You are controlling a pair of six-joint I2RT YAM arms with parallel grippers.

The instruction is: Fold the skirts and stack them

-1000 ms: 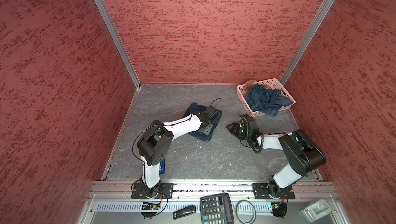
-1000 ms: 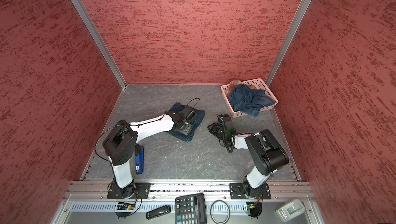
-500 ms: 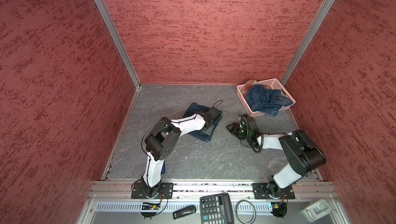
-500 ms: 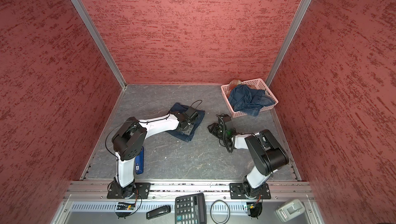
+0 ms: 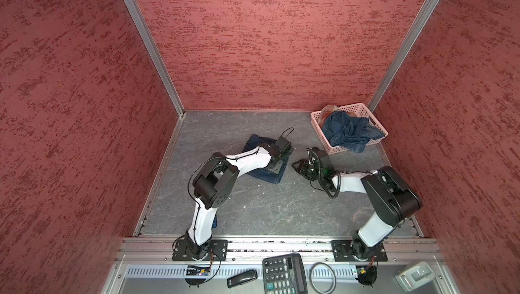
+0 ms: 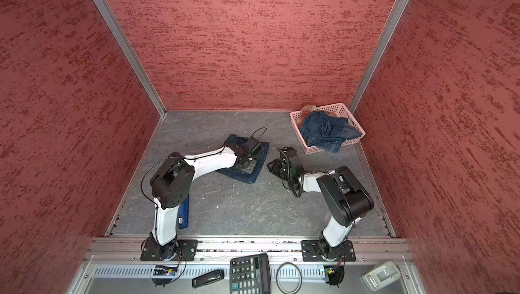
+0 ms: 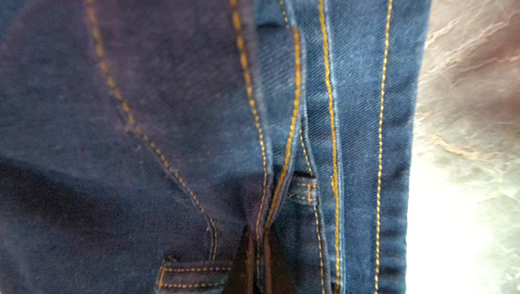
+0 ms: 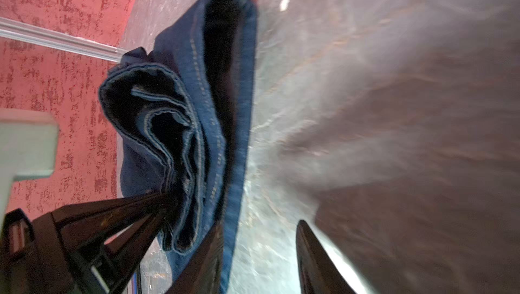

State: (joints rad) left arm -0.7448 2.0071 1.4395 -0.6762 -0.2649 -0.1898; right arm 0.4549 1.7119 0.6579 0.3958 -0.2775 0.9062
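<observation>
Denim, dark blue with orange stitching, fills the left wrist view: the folded denim skirt (image 7: 168, 109) lies flat on the bench (image 5: 253, 208) directly under the left pincer (image 7: 257, 253), which is clenched on a raised ridge of cloth beside the waistband, most likely to pin or tug the top layer so the fold lies neat. The right pincer (image 8: 259, 261) sits low on the bench just beside that skirt's open edge, jaws parted with only bare bench between them and one finger (image 8: 206, 264) close against the layered hems; I judge it is placed there to slip under or catch that edge, though it grips nothing. Well beyond the right pincer, away from both arms, the pink basket (image 5: 334, 147) holds the second denim skirt (image 5: 349, 132), crumpled and spilling over the rim, with what looks like a bit of the plaid skirt (image 5: 329, 109) showing behind it, so both wait for folding and the stack has one piece at most
</observation>
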